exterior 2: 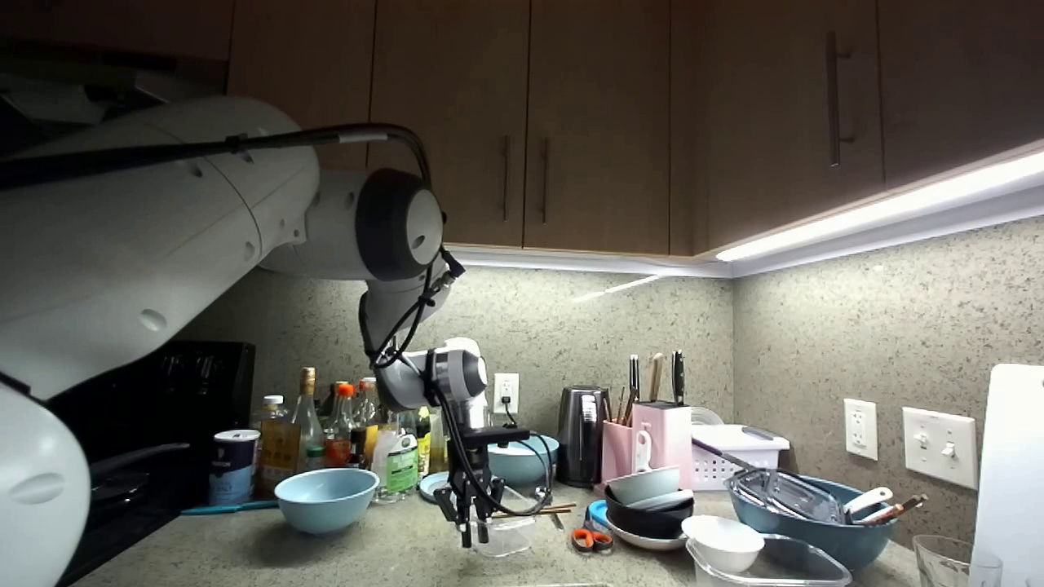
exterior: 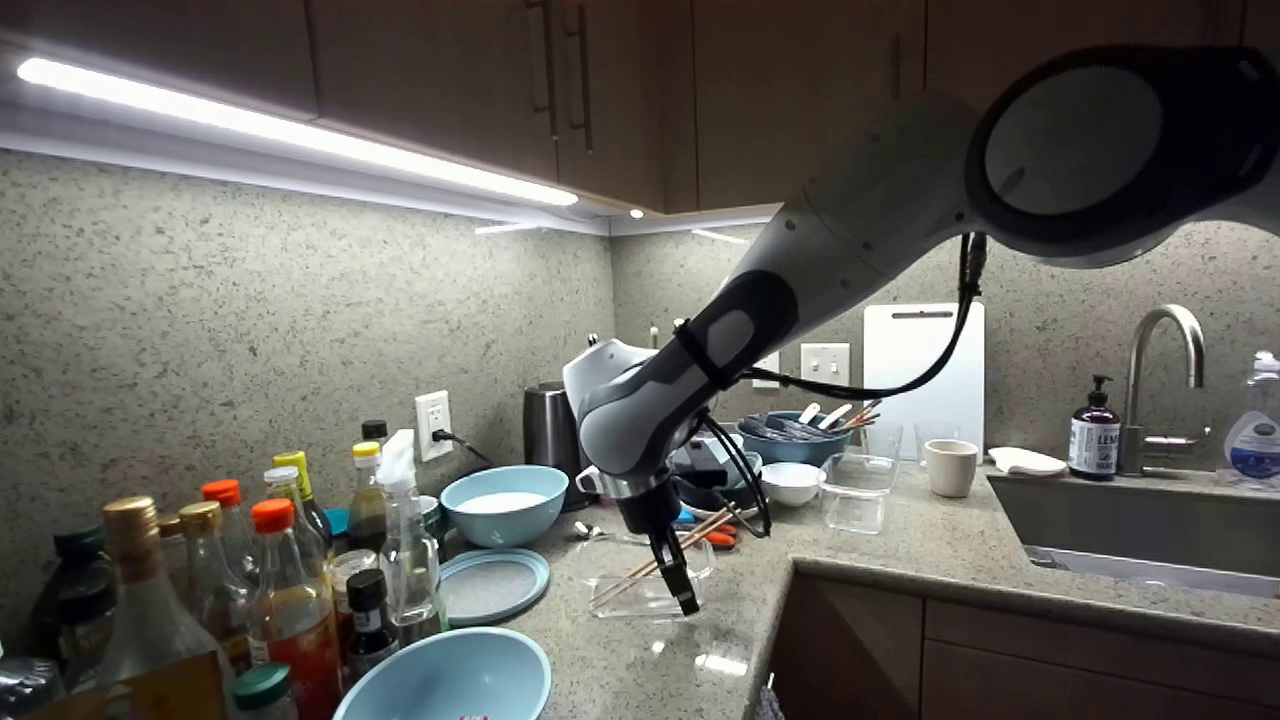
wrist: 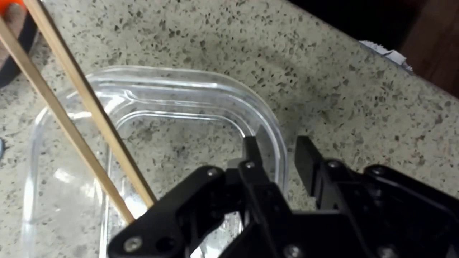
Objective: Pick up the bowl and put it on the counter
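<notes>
My gripper (wrist: 275,154) is open and points down at the near end of a clear plastic container (wrist: 186,86). In the wrist view one finger is over the inside of the container's rim and the other is outside it; I cannot tell whether they touch. The container also shows in both exterior views (exterior: 640,600) (exterior 2: 504,540), on the speckled counter (exterior: 720,640). A light blue bowl (exterior 2: 326,499) stands on the counter beside the bottles, also in an exterior view (exterior: 450,675). Another light blue bowl (exterior: 505,505) is farther back. A small white bowl (exterior: 792,484) stands near the clear boxes.
Two wooden chopsticks (wrist: 89,100) lie across the container. Orange-handled scissors (exterior 2: 591,540) and stacked bowls (exterior 2: 648,514) are beside it. Bottles (exterior: 285,600) crowd the wall side. A grey-blue lid (exterior: 495,585) lies nearby. The counter's edge (wrist: 358,39) and the sink (exterior: 1140,535) are opposite.
</notes>
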You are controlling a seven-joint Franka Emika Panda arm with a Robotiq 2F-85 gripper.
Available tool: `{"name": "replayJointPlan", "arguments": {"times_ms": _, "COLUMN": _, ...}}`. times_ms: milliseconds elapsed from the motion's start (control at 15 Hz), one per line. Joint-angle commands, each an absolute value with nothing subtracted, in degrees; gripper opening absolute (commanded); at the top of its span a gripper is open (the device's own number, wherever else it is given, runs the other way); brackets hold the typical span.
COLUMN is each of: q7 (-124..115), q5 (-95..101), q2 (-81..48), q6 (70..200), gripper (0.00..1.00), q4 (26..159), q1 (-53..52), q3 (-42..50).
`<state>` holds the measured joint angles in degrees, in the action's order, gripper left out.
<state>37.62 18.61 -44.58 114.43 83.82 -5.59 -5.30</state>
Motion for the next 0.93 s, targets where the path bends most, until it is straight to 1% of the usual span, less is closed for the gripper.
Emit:
{"name": "replayJointPlan", "arguments": {"times_ms": 0, "q7": 39.8, "q5": 18.7, "q2": -47.2, "q6": 113.8, "gripper": 0.62, "q4": 81.5, "q1": -4.9, "q3": -5.7}}
{"name": "replayJointPlan", "arguments": {"times_ms": 200, "q7": 39.0, "q5": 20.0, "q2": -46.7, "q6": 114.7, "gripper": 0.83, "q4": 81.9, "q1": -5.8, "q3": -5.3}}
{"name": "replayJointPlan", "arguments": {"times_ms": 333, "q7": 38.5, "q5": 21.6, "q2": -45.6, "q6": 116.0, "gripper": 0.95, "q4": 82.9, "q1": -6.5, "q3": -5.0}}
{"name": "replayJointPlan", "arguments": {"times_ms": 400, "q7": 38.0, "q5": 22.5, "q2": -44.6, "q6": 116.7, "gripper": 0.98, "q4": 83.8, "q1": -7.1, "q3": -4.8}}
{"name": "replayJointPlan", "arguments": {"times_ms": 467, "q7": 38.0, "q5": 23.3, "q2": -44.0, "q6": 117.0, "gripper": 1.00, "q4": 84.3, "q1": -7.3, "q3": -4.8}}
{"name": "replayJointPlan", "arguments": {"times_ms": 867, "q7": 35.0, "q5": 27.6, "q2": -35.1, "q6": 117.9, "gripper": 1.00, "q4": 90.7, "q1": -10.0, "q3": -4.3}}
